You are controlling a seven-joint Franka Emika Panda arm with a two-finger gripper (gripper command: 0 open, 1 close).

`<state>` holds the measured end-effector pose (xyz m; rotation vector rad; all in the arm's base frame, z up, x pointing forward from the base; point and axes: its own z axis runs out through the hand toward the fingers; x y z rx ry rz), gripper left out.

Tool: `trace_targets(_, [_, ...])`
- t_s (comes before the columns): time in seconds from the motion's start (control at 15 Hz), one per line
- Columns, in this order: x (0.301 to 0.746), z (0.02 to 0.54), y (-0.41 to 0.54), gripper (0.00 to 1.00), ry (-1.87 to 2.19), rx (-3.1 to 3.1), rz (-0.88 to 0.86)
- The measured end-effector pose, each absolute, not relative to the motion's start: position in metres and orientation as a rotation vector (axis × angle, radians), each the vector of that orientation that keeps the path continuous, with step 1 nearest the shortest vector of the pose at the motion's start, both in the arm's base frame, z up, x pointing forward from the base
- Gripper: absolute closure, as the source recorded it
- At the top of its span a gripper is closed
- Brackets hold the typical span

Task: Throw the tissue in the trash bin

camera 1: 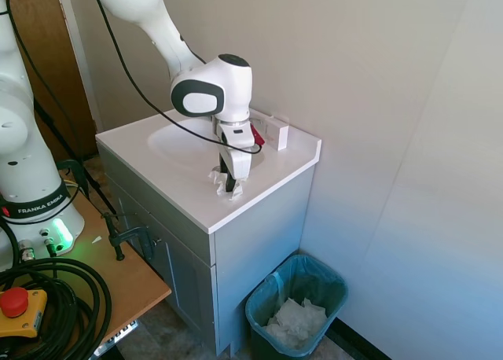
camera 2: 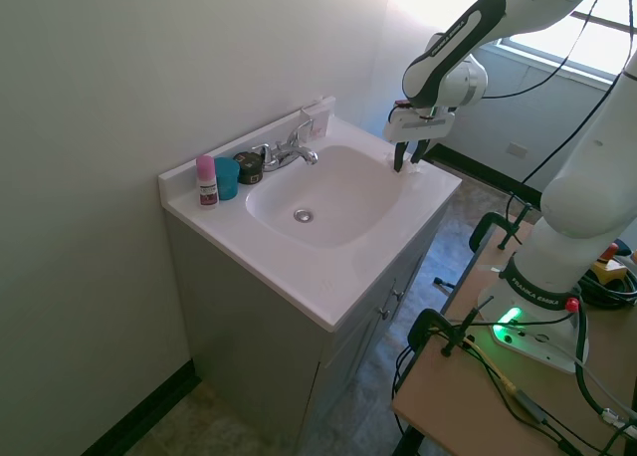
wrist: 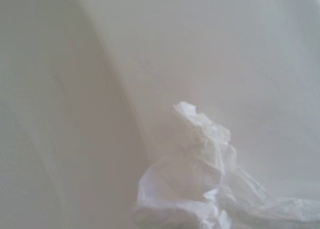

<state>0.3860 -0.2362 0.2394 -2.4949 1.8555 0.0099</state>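
The hand hangs over the front corner of a white tabletop on a grey cabinet. The sink lies just beside the hand, its drain farther off. A chrome tap stands past the sink. Well apart from the hand, at the far end, stand a pink-capped bottle, a teal cup and a small dark jar. A white box sits near the hand against the wall.

We see a white tissue on the white counter, a teal trash bin, a teal cup, and a pink-capped bottle.
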Motion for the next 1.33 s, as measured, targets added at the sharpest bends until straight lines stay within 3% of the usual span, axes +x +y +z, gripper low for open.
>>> trace_targets(0.6, [0.394,0.253,-0.244,1.0,1.813,-2.466,0.04])
trace_targets(1.13, [0.399,0.353,-0.332,1.0,1.982,-2.168,-0.206])
trace_targets(1.33, [0.426,0.329,-0.372,1.0,2.081,-2.095,-0.17])
